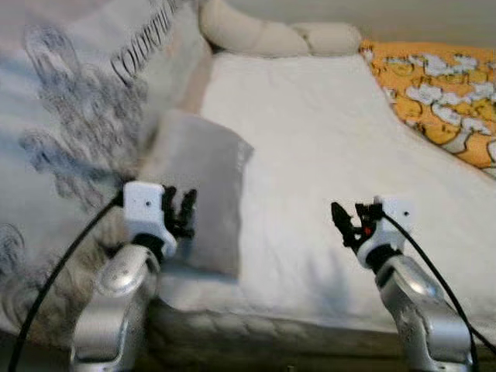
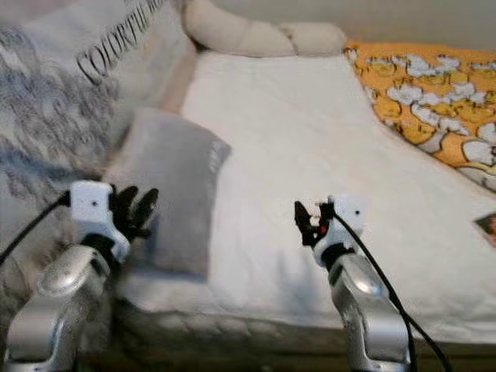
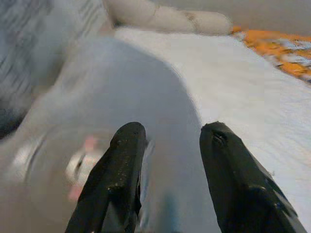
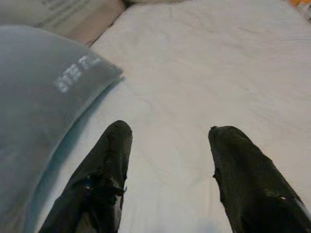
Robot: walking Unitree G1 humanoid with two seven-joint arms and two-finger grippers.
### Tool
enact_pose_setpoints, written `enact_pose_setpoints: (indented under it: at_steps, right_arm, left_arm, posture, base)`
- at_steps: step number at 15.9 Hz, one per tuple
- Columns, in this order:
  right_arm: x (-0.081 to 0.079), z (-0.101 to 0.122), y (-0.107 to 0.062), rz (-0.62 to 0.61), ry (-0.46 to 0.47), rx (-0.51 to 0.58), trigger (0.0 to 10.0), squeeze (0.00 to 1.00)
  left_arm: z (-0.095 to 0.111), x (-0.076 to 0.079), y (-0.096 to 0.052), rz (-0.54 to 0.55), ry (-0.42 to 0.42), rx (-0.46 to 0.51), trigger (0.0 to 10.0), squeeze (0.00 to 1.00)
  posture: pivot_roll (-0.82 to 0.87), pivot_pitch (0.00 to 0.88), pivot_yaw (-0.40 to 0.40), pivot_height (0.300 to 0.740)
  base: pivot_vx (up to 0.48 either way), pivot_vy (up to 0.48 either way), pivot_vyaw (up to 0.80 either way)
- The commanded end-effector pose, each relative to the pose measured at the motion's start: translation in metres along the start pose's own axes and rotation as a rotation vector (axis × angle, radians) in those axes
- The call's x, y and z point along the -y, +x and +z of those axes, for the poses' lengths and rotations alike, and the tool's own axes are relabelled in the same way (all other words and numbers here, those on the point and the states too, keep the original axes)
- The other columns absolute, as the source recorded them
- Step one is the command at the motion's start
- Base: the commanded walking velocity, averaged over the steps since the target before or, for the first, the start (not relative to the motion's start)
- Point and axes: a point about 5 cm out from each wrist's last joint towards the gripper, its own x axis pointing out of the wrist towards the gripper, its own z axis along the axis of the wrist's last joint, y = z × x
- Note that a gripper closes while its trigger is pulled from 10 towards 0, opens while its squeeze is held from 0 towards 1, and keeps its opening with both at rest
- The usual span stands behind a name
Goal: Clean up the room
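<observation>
The grey pillow [image 1: 203,190] lies on the bed [image 1: 325,155] near its front edge, against the printed blanket [image 1: 70,116]. The left gripper [image 1: 181,213] hovers at the pillow's near edge, fingers spread; it seems just short of touching, though the blur makes that unsure. To grasp well, push the fingers over the corner so one goes under, then close on a thick fold. The right gripper [image 1: 346,221] hangs spread over bare sheet, well apart. Count: one grey pillow, one long cream bolster [image 1: 271,35], one orange cover [image 1: 442,93], two grippers.
</observation>
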Motion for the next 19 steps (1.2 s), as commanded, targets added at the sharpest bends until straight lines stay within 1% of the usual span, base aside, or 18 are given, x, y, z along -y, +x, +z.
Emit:
enact_pose_setpoints:
  at_steps: [1,2,5,7,8,10,12,14,19]
  right_arm:
    - [-0.006,0.005,0.002,0.01,-0.017,0.015,10.0,1.0]
    - [-0.006,0.006,0.004,0.003,-0.033,0.018,10.0,1.0]
    - [-0.012,0.01,0.008,0.044,-0.017,0.046,10.0,1.0]
    - [-0.011,0.007,0.008,0.023,-0.042,0.037,10.0,1.0]
    - [-0.01,0.006,0.009,0.019,-0.035,0.023,10.0,1.0]
    - [-0.008,0.005,0.01,0.0,-0.059,0.009,10.0,1.0]
    - [-0.007,0.004,0.012,0.012,-0.072,-0.017,10.0,1.0]
    - [-0.007,0.003,0.012,0.017,-0.091,-0.022,10.0,1.0]
    - [0.0,0.002,0.013,-0.023,-0.063,-0.028,10.0,1.0]
  left_arm:
    - [0.006,-0.004,-0.002,0.034,-0.013,0.011,10.0,0.93]
    - [0.006,-0.004,-0.002,0.038,-0.013,0.007,10.0,1.0]
    - [0.009,-0.003,-0.001,0.04,0.023,0.006,10.0,1.0]
    - [0.009,0.0,0.002,0.033,0.05,0.005,10.0,1.0]
    - [0.009,0.0,0.003,0.032,0.051,0.001,10.0,1.0]
    - [0.009,0.0,0.004,0.031,0.055,0.0,10.0,1.0]
    - [0.01,0.002,0.009,0.029,0.073,0.004,10.0,1.0]
    - [0.01,0.002,0.01,0.026,0.078,0.002,10.0,1.0]
    - [0.009,0.005,0.014,0.015,0.091,-0.001,10.0,1.0]
  posture:
    - [0.04,0.0,-0.001,0.74]
    - [0.04,0.0,-0.002,0.74]
    - [0.05,0.0,-0.005,0.74]
    - [0.04,0.0,-0.004,0.74]
    - [0.04,0.0,-0.001,0.74]
    - [0.04,0.0,-0.002,0.74]
    - [0.05,0.0,-0.007,0.74]
    - [0.05,0.0,-0.007,0.74]
    - [0.04,0.0,-0.001,0.74]
  base:
    - [0.0,-0.48,0.0]
    - [0.0,-0.48,0.0]
    - [0.0,-0.48,0.0]
    - [0.0,-0.48,0.0]
    - [0.0,-0.48,0.0]
    - [0.0,-0.48,0.0]
    - [0.0,-0.48,0.0]
    - [0.0,-0.48,0.0]
    - [0.0,-0.48,0.8]
